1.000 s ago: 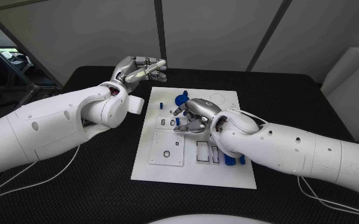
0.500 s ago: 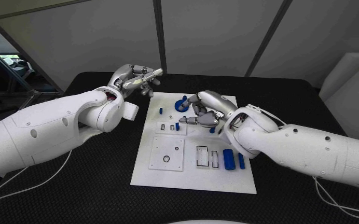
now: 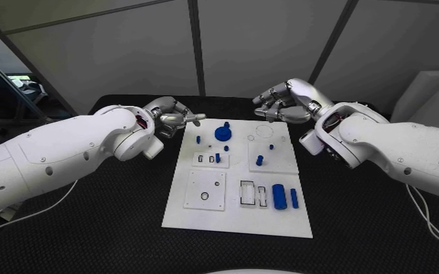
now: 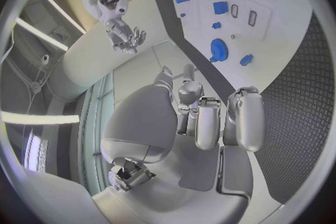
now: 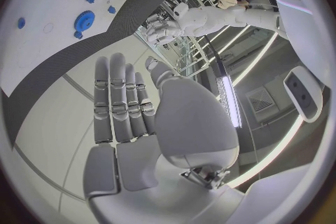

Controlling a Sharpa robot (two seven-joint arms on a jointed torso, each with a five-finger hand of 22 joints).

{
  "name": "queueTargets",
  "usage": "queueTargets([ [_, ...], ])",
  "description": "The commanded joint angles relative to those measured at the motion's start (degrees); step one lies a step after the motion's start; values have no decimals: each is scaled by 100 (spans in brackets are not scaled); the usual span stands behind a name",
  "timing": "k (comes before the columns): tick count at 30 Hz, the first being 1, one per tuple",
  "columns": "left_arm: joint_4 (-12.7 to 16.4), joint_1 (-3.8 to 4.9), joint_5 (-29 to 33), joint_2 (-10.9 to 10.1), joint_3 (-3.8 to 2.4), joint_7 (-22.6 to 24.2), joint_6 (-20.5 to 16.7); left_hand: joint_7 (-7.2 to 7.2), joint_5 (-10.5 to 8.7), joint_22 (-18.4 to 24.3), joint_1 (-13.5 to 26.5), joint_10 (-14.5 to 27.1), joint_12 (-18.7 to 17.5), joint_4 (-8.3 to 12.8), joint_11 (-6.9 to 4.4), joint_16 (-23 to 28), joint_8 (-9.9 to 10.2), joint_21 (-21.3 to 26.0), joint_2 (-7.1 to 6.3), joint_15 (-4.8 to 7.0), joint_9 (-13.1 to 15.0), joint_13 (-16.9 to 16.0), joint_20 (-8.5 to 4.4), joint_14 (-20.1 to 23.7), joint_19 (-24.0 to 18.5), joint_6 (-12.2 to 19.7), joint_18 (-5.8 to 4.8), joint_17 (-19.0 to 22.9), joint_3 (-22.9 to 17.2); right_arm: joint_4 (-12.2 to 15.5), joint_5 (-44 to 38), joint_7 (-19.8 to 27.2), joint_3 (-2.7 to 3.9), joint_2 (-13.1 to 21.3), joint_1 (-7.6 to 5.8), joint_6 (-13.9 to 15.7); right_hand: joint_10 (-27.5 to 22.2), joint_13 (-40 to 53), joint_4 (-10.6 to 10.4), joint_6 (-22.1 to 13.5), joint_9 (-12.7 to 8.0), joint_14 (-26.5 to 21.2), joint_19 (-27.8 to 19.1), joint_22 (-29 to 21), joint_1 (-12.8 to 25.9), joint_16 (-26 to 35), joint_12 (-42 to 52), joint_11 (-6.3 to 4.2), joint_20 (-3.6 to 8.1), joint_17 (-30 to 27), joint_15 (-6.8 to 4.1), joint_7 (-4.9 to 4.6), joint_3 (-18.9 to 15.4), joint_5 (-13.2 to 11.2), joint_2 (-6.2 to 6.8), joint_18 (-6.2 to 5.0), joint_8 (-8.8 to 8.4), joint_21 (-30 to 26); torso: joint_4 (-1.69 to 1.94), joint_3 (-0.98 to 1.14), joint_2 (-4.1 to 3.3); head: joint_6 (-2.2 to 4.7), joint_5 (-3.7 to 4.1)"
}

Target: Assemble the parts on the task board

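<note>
Your silver left hand (image 3: pixel 174 118) hangs off the far-left corner of the white rectangular task board (image 3: pixel 240 220), fingers curled, holding nothing. Your silver right hand (image 3: pixel 285 101) hovers beyond the far edge, fingers spread, empty. Small blue parts (image 3: pixel 279 196) lie on the board.

The head view is evenly and rather dimly lit, the grey wall panels behind darker toward the top; the white rectangular task board (image 3: pixel 236 214) is the brightest surface, free of glare, and the small blue plastic parts (image 3: pixel 279 196) on it read sharply; soft shadow lies under both arms on the black textured table (image 3: pixel 366 191); both wrist views bend straight edges strongly toward the dark rim; bright ceiling strip lights streak beside the silver right hand (image 5: pixel 129 115), its fingers spread; the silver left hand (image 4: pixel 210 123) gleams softly.
</note>
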State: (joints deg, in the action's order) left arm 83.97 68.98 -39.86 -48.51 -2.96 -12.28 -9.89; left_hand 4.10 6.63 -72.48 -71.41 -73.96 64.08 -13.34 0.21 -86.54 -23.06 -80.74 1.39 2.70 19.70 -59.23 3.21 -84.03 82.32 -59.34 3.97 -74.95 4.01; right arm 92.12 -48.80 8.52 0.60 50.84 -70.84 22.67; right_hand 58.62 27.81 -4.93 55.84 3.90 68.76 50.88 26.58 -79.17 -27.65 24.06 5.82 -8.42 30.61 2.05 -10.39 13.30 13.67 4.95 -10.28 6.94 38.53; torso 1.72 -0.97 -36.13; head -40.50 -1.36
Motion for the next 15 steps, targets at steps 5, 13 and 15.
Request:
queueTargets([
  [5, -93, 176, -1745, 341, 105, -1471, 1174, 10, -8, -509, 202, -114, 300, -245, -16, -34, -221, -295, 45, 75, 348, -334, -39, -484, 198, 222, -150, -1170, 204, -369, 856, 219, 7, 43, -81, -540, 934, -1319, -145, 402, 7, 179, 129, -516, 78, 1163, -1101, -92, -138, -565, 8, 123, 268, -7, 138, -21, -60, -761, 23, 30, 129, -75, -26],
  [13, -250, 524, -2044, 773, 712, -1676, 1375, 53, -11, -696, 291, -131, 349, -304, 18, -34, -166, -394, 83, 47, 416, -396, -24, -485, 276, 380, -184, -1173, 312, -561, 612, 111, 9, 21, -108, -559, 1065, -1711, -161, 385, -6, 245, 248, -733, 134, 1604, -1447, -3, -156, -740, 94, 32, 236, 19, 229, -11, -216, -1079, -9, 39, 138, -90, -53],
  [15, -299, 571, -2064, 883, 800, -1692, 1368, 52, -10, -724, 311, -154, 385, -306, 18, -33, -171, -409, 87, 46, 438, -434, -20, -485, 288, 377, -189, -1172, 339, -574, 532, 76, 9, 7, -113, -564, 1044, -1765, -169, 358, -5, 156, 238, -779, 153, 1719, -1493, 33, -179, -781, 134, 6, 211, 23, 249, -7, -243, -1154, -14, 46, 140, -94, -65],
])
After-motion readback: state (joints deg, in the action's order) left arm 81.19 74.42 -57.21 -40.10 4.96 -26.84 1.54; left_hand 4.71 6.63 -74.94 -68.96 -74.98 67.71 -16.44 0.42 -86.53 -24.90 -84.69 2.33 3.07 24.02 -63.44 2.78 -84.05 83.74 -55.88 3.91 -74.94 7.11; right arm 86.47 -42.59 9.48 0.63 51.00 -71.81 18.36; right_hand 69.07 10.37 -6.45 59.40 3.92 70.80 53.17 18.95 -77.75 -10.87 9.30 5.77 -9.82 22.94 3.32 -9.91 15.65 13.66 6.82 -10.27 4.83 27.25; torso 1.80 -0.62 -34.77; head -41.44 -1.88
